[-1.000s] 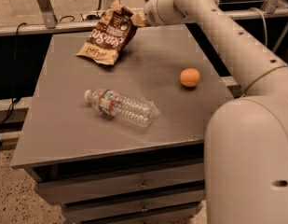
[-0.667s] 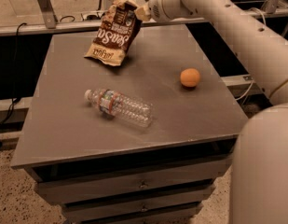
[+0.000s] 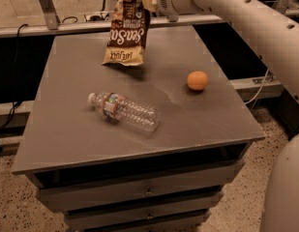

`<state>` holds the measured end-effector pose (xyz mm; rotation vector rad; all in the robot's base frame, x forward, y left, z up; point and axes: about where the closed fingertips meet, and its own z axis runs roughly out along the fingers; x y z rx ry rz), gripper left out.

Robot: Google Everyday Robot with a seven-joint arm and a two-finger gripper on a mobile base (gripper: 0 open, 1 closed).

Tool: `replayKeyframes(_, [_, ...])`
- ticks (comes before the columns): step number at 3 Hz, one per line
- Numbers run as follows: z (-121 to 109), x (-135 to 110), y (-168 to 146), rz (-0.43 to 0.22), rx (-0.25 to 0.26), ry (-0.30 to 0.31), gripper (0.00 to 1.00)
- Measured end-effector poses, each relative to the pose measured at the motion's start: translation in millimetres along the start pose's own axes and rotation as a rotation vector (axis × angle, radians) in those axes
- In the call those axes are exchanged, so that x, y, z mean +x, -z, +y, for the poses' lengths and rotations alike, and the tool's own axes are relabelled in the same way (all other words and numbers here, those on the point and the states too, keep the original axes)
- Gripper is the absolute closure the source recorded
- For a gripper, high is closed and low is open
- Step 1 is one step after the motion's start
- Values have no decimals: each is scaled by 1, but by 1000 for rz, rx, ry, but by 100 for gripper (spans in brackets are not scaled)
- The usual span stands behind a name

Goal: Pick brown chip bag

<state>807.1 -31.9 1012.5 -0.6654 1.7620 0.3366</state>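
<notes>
1. The tool (image 3: 148, 2) is seen right at the top of the view, above the back edge of the tabletop (image 3: 67, 129). It's carried on a big white arm (image 3: 246, 13) that comes in from the right.
2. The tool is clamped shut on the crumpled top end of the brown chip bag (image 3: 127, 30), so the bag is held firmly in it.
3. The bag is hung more or less upright from that pinch. The white lettering is turned upside down and the tan-yellow band is down at the bottom end.
4. The bag's bottom edge is seen over the back middle of the tabletop, and a dark shadow is cast on the surface just below and to the right of it. It looks lifted, but whether that edge is touching the surface can't really be told.
5. A clear plastic bottle (image 3: 125, 111) is laid on its side nearer the front, a bit left of the middle, with its cap end pointed left. It's well apart from the bag.
6. An orange (image 3: 197, 80) is sat on the right side of the tabletop, apart from both the bottle and the bag.
7. A stack of grey drawers (image 3: 149, 190) is seen under the tabletop, with a speckled floor (image 3: 236, 207) below that.
8. A metal rail (image 3: 23, 31) is run along behind the tabletop, and a black cable (image 3: 15, 62) is hung down on the left.
</notes>
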Motion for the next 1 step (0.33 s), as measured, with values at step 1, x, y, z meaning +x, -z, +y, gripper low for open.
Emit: replayKeyframes(1, [1,-1,0,-3,1,-18,100])
